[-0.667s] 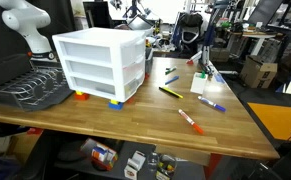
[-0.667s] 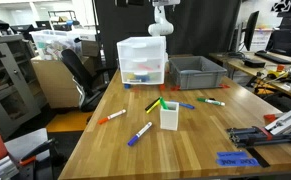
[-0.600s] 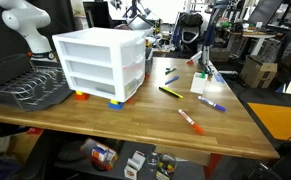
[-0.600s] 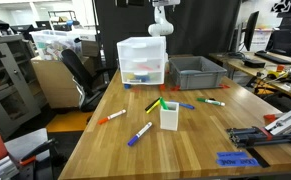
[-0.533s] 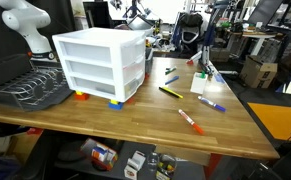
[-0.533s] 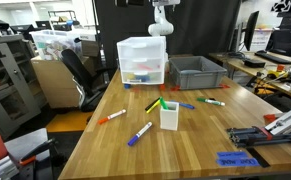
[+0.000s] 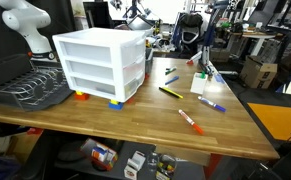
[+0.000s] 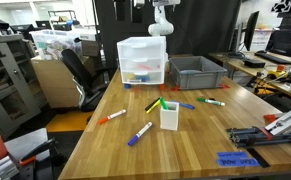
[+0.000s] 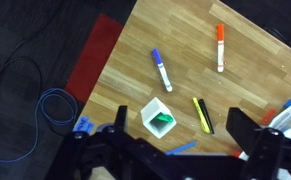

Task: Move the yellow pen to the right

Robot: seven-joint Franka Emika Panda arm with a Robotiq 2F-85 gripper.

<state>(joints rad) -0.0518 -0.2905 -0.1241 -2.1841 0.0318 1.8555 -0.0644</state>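
Yellow pen (image 9: 202, 115) lies flat on the wooden worktop (image 9: 255, 75), just beside the white cup (image 9: 158, 119) and well apart from the orange-and-white marker (image 9: 220, 47). Well above them, the gripper (image 9: 177, 125) hangs with its jaws spread wide, holding nothing.

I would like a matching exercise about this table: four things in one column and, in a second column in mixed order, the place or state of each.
Things:
1. yellow pen
2. white cup
3. drawer unit
4. grey bin

Places or states:
A. stands on coloured blocks
B. holds a green marker
C. lies flat beside the white cup
D. stands next to the drawer unit, open at the top

Pairs: 1-C, 2-B, 3-A, 4-D
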